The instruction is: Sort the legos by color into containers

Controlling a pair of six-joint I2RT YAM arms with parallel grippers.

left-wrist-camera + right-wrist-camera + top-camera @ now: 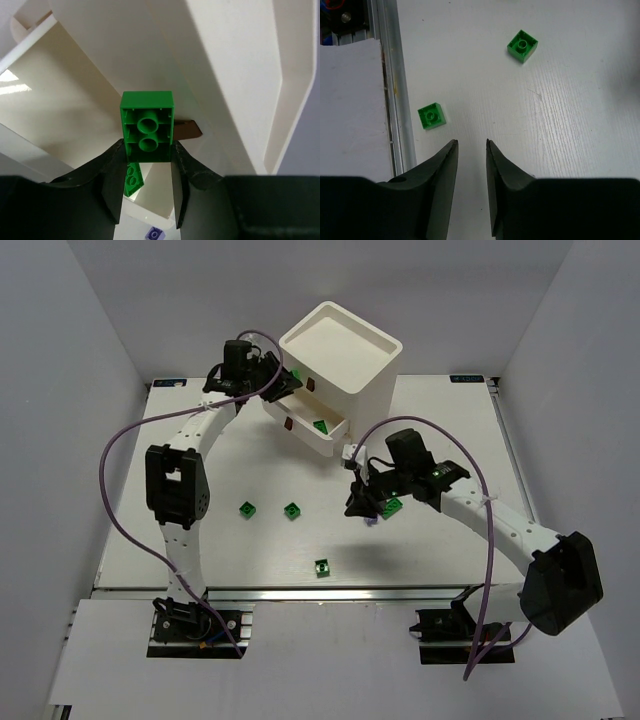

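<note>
My left gripper [147, 152] is shut on a dark green lego [147, 125], studs away from the camera, and holds it against the white cabinet [340, 350] above an open drawer [335, 445]. In the top view this gripper [280, 375] is at the cabinet's left front. A second green lego [132, 177] lies in the drawer below, also seen from above [320, 425]. A lavender lego [154, 233] shows at the bottom edge. My right gripper [471, 142] is open and empty, well above the table, with two green legos [431, 115] [522, 45] ahead of it.
Green legos lie on the table at the left [246, 508], middle [292, 509] and near front [322, 566]; another [393, 505] sits beside my right gripper [365, 502]. A dark red-brown pull [187, 129] shows behind the held lego. The table's metal front rail [395, 85] is close by.
</note>
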